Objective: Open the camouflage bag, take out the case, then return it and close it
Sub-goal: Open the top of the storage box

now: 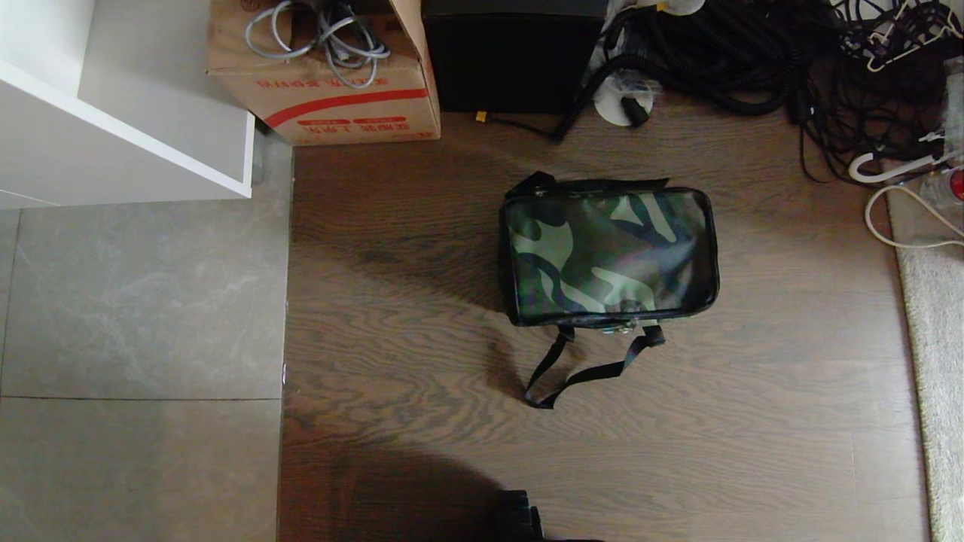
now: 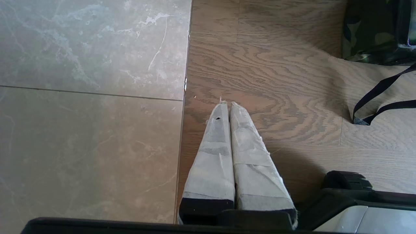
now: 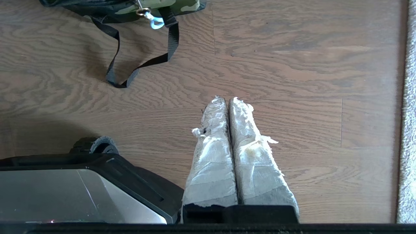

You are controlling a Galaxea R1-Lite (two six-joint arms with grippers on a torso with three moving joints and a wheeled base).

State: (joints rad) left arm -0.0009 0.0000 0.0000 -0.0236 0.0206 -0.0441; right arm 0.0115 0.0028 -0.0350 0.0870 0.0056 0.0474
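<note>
Head view shows the camouflage bag [image 1: 608, 256] lying shut on the wooden floor [image 1: 422, 316], well clear of the floor's seam with the grey tiles [image 1: 135, 316] and nearer the rug edge [image 1: 934, 361] on the other side; its black strap [image 1: 580, 373] loops loose over the boards on the side facing the robot, and neither arm appears here. The case cannot be seen, presumably still inside. A red-striped cardboard box [image 1: 331, 83], a black upright box [image 1: 512, 56] and a tangle of cables [image 1: 753, 60] crowd the far edge of the wood, so a bag dragged or shoved that way could snag among them. Left wrist view has the left gripper [image 2: 226, 104] with fingers clenched together, holding nothing, above the seam between tile and wood, the bag's corner well apart. Right wrist view has the right gripper [image 3: 224, 99] equally pressed closed and empty over bare boards, near the strap and a small metal zipper pull [image 3: 143, 12]. Likely trouble: fingers catching the slack strap instead of the pull, lifting the whole soft bag rather than opening it.
</note>
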